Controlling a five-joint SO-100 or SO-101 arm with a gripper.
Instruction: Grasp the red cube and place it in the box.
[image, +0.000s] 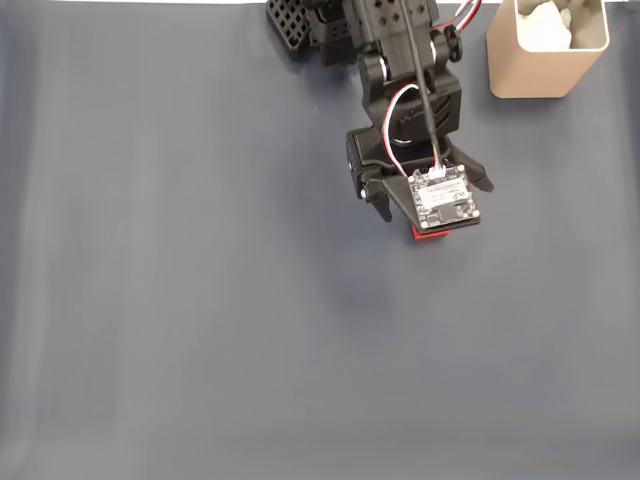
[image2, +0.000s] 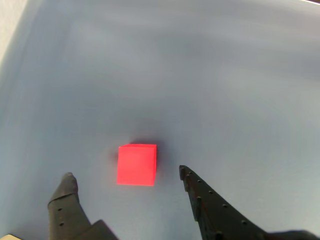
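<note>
The red cube (image2: 136, 164) lies flat on the dark grey mat, and in the wrist view it sits just ahead of and between my two black fingers. My gripper (image2: 125, 174) is open, one fingertip to the cube's left and the toothed finger to its right, neither touching it. In the fixed view my gripper (image: 428, 222) hangs over the cube (image: 431, 236), whose red edge peeks out below the wrist camera board. The beige box (image: 540, 70) stands at the top right, well apart from the gripper.
The arm's black base and links (image: 370, 30) reach in from the top centre. Pale whitish things lie inside the box. The grey mat (image: 200, 300) spreads wide to the left and below the gripper.
</note>
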